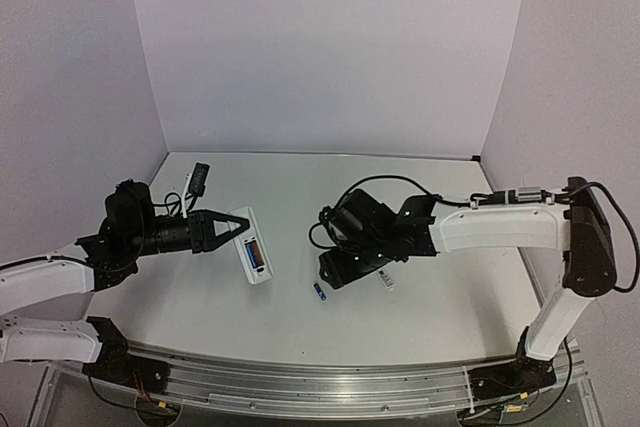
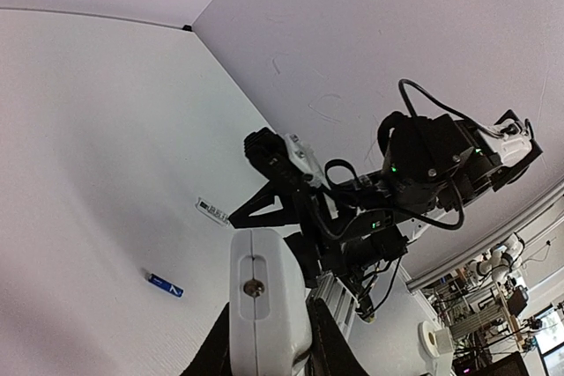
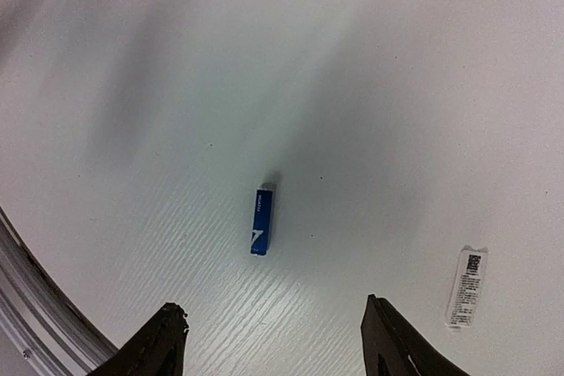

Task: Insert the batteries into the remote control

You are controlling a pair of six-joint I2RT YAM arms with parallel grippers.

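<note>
My left gripper [image 1: 238,230] is shut on one end of the white remote control [image 1: 254,247] and holds it left of centre. Its back faces up, and a blue battery [image 1: 258,253] shows in the recess. In the left wrist view the remote's end [image 2: 264,301] sits clamped between the fingers [image 2: 328,341]. A second blue battery [image 1: 320,292] lies loose on the table. It also shows in the left wrist view [image 2: 166,284]. My right gripper [image 1: 333,275] hangs open and empty just above it. In the right wrist view the battery [image 3: 262,221] lies ahead of the gripper [image 3: 275,341], apart from both fingers.
A small white rectangular piece with dark print [image 1: 387,282] lies right of the loose battery and shows in both wrist views [image 3: 465,286] [image 2: 211,210]. A black object [image 1: 199,178] sits at the back right. The table's front edge [image 1: 330,362] is near.
</note>
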